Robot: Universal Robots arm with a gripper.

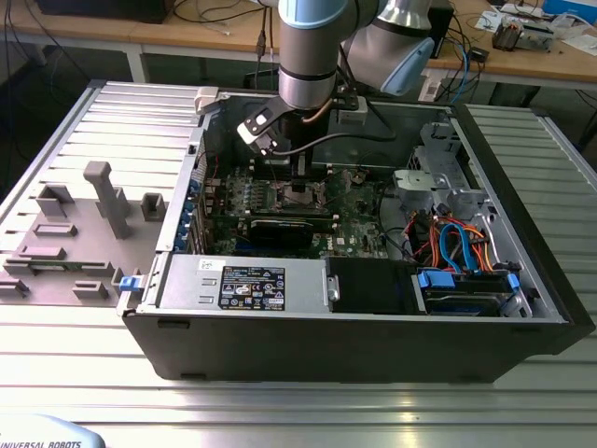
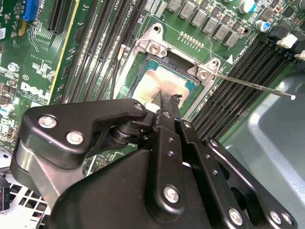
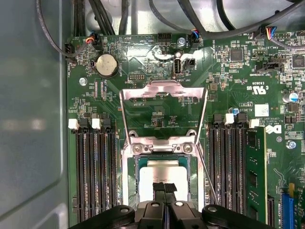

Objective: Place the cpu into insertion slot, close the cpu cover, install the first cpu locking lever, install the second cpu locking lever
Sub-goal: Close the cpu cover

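First wrist view: the cpu [image 3: 152, 171] lies flat in the insertion slot [image 3: 128, 171], silvery top up and green edge visible round it. The cpu cover [image 3: 164, 87] is swung open and stands upright on its hinge at the far edge of the slot, with the green board showing through its cut-out. A thin locking lever [image 3: 206, 169] runs slanted beside the slot and is not latched. The gripper [image 3: 164, 187] has its two black fingers pressed together, holding nothing. The tips sit over the middle of the cpu; I cannot tell whether they touch it.

Second wrist view: the same fingertips [image 2: 167, 101] are at the cpu's top. The lever rod points out over the memory slots [image 2: 248, 100].

Exterior view: the arm [image 1: 308, 47] reaches down into the open computer case [image 1: 373, 327].
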